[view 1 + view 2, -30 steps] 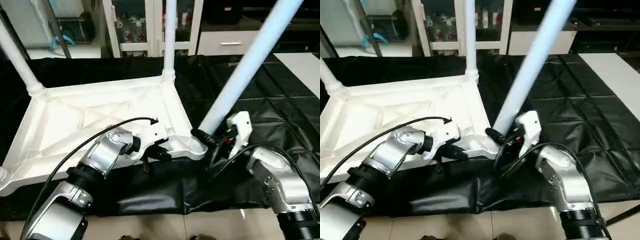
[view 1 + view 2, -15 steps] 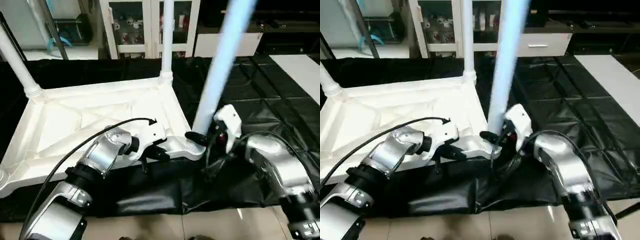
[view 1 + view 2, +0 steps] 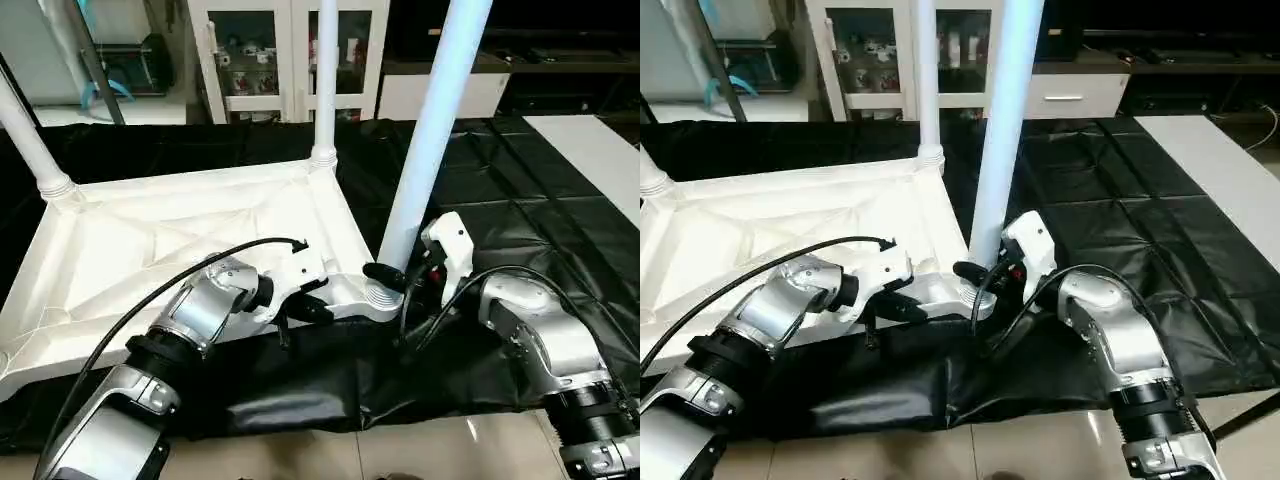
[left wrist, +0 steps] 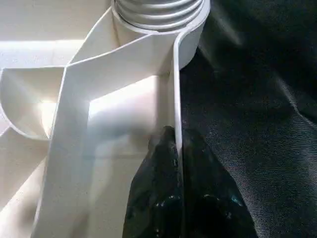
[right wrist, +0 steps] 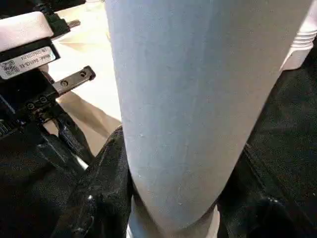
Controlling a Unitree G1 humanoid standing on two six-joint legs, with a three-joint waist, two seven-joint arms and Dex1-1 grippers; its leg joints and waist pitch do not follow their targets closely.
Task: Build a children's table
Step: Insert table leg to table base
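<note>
The left end effector (image 3: pixel 318 308) pinches the near rim of the white ribbed plastic tabletop (image 3: pixel 120 250) at lower centre. The right end effector (image 3: pixel 392 280) grips the long white tube leg (image 3: pixel 432 120) in its corner socket (image 3: pixel 378 297); the black-covered table (image 3: pixel 540 190) is open at right.

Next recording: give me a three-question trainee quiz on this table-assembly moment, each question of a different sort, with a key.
1. True or false: the left gripper is shut on the tabletop's near rim.
2. What does the right gripper hold? A) a cable B) a leg C) the black cover
3. Fill in: the held leg's base stands at the tabletop's near ____ socket.

Key:
1. True; the left wrist view shows its fingers pinching the thin rim wall.
2. B
3. corner
</note>
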